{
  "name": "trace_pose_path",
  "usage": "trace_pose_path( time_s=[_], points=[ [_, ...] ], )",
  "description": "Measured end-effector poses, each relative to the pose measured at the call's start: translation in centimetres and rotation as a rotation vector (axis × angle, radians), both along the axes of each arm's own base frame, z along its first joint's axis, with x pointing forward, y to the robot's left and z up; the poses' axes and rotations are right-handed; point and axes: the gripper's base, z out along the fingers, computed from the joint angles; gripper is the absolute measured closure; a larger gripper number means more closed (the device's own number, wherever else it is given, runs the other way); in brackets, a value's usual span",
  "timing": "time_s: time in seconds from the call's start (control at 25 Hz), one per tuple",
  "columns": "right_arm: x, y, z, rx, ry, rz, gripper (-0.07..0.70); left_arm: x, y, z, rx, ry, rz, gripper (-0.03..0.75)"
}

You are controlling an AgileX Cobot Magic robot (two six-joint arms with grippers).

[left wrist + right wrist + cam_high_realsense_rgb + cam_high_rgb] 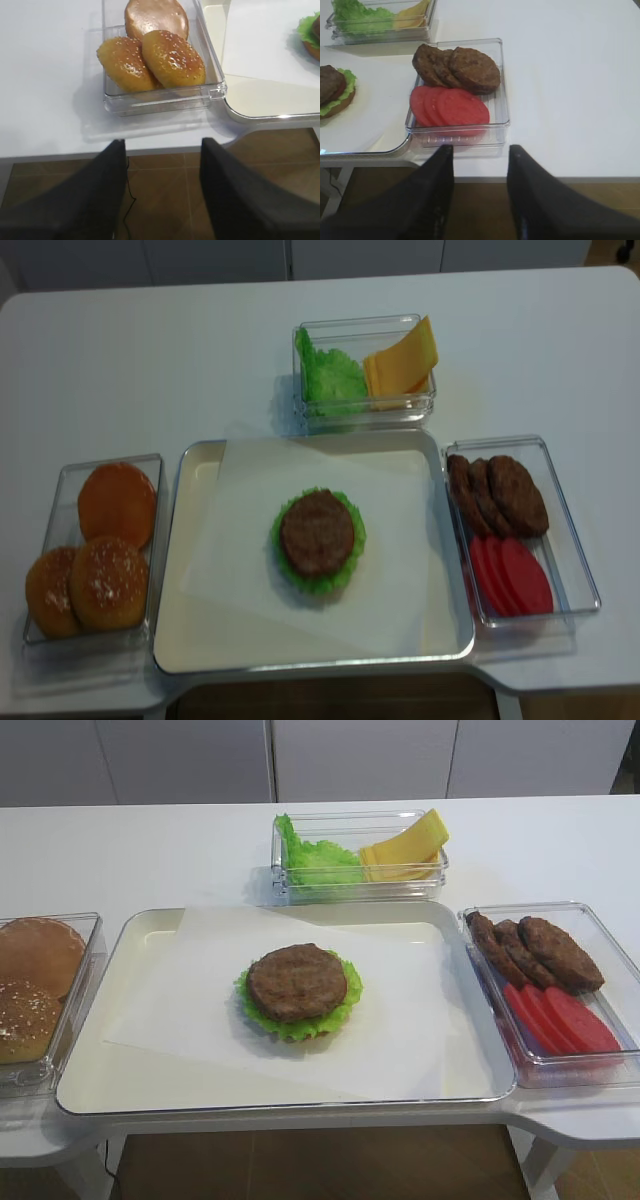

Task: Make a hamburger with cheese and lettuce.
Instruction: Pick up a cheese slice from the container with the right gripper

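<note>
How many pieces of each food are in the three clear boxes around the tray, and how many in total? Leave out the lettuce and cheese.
Buns in the left box: 3 (one plain bun half, two sesame buns)
Loose patties in the right box: 3
Tomato slices in the right box: 3
Total: 9

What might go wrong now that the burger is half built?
The cheese slices lean together in one bin, so the gripper may lift several or none. That bin sits behind the tray, so a low reach over it could nudge the hamburger. Thin paper may slide if pressed.
</note>
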Motion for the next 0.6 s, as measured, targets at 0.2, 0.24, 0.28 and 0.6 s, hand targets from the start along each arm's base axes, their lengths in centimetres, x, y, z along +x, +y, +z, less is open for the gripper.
trace_pose_path(
  time_s=[0.2,0.24,0.28,0.6],
  points=[
    [1.0,0.6,0.5,0.066,0.015,0.038,0.274,0.0,0.0,0.0,0.000,0.000,0.000,0.357],
    [1.3,0.8,0.7,0.081,0.012,0.045,0.252,0.0,0.0,0.0,0.000,0.000,0.000,0.357],
    [1.6,0.9,0.9,0.100,0.004,0.050,0.238,0.0,0.0,0.0,0.000,0.000,0.000,0.358],
    [6.4,1.7,1.8,0.198,0.075,0.050,0.218,0.0,0.0,0.0,0.000,0.000,0.000,0.358]
  ],
)
